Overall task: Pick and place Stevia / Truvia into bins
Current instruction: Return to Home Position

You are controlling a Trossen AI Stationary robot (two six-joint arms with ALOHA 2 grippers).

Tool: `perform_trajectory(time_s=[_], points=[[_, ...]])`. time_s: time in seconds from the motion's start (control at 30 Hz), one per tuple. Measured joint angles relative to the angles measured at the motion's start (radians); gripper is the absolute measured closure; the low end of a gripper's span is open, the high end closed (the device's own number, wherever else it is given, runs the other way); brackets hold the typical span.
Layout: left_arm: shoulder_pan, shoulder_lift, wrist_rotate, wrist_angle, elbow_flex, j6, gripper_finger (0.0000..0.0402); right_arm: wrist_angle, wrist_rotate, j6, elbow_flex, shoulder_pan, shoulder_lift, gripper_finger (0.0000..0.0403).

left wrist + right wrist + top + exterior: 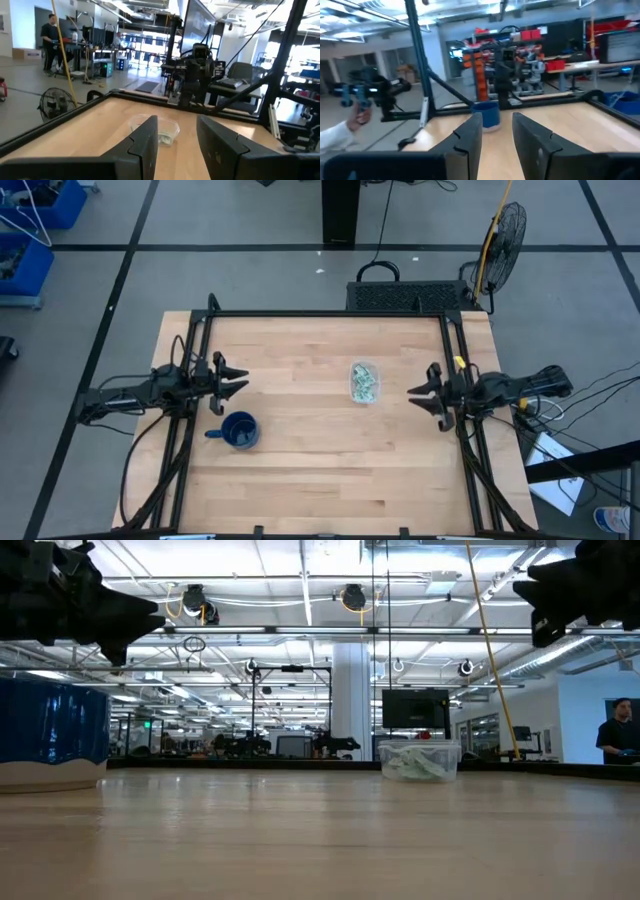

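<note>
The clear plastic bin (364, 382) stands on its base near the table's middle, with several pale green and white Stevia packets (364, 386) lying inside it; it also shows in the low view (419, 760) and the left wrist view (159, 131). No loose packet shows on the table. My left gripper (238, 380) hovers open at the table's left side, above and beside the blue mug. My right gripper (415, 395) hovers open at the right side, pointing toward the bin. Both are raised off the table.
A dark blue mug (238, 431) with a handle stands near the left arm, toward the near edge. A black frame (330, 314) runs along the table's far and side edges. A fan (504, 232) stands beyond the far right corner. A person (618, 740) stands in the room behind.
</note>
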Motion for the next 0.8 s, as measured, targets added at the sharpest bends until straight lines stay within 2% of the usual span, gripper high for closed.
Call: perform_trajectory(time_s=[0.1, 0.33, 0.8], points=[[0.000, 0.000, 0.000, -0.003, 0.000, 0.010, 0.0261, 0.028, -0.027, 0.035, -0.048, 0.000, 0.000, 0.0303], [0.000, 0.000, -0.001, -0.012, 0.000, 0.024, 0.0261, -0.022, 0.032, 0.127, -0.096, -0.001, 0.001, 0.0303], [0.000, 0.000, -0.001, -0.011, 0.000, 0.012, 0.0261, -0.052, 0.026, 0.180, -0.097, 0.000, 0.036, 0.0303]])
